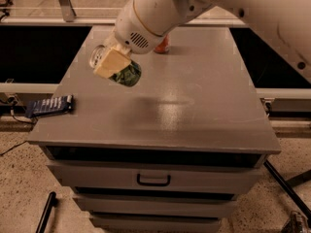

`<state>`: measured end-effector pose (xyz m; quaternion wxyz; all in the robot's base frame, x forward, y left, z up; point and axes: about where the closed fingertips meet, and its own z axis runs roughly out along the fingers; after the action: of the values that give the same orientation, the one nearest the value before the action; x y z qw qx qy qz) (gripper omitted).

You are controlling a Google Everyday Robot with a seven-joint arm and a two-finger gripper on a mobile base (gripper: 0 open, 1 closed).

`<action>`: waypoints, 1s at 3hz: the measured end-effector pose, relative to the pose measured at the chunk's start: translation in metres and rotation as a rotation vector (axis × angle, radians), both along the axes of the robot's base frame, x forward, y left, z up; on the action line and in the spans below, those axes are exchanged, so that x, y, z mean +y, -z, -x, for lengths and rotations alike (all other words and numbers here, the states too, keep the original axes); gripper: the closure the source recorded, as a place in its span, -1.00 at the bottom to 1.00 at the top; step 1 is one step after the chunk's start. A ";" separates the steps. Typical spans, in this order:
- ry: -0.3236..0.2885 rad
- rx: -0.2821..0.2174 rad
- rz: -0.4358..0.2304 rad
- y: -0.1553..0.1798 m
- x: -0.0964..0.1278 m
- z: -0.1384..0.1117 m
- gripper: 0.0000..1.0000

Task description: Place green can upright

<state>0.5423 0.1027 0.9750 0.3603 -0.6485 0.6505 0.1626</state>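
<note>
From my seat I see the arm (204, 4) come in from the top right, white and thick, crossing over the back of the table (204, 115). The gripper (115, 68) sits over the table's left rear part, and it is clenched on the can (129, 75). One tan finger (111, 61) lies flat across the can's side; I cannot see the other one behind it.

The can is not upright. It is tilted, close to lying on its side, with one silver end pointing up and to the left and the mottled green body sloping down to the right. I see only the lower green part and the silver end, since the finger covers the middle. It looks held off the tabletop rather than resting on it, and a soft dark shadow (146, 103) falls on the grey surface below and to the right of it.

Behind the arm, near the back edge of the table, a red can (163, 45) stands, mostly hidden by the wrist; only its lower part shows. It is well apart from the held can.

On the left edge of the table, nearer the front, lies a flat blue packet (48, 105), partly overhanging the side. Under the tabletop a drawer (97, 171) carries a dark handle (153, 180) at its middle
</note>
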 end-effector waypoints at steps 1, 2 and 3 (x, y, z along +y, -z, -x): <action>0.011 0.019 -0.069 -0.002 0.001 -0.001 1.00; 0.049 0.063 -0.237 -0.003 0.005 0.000 1.00; 0.086 0.077 -0.361 -0.010 0.005 0.000 1.00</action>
<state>0.5420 0.1074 0.9849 0.4521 -0.5382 0.6513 0.2859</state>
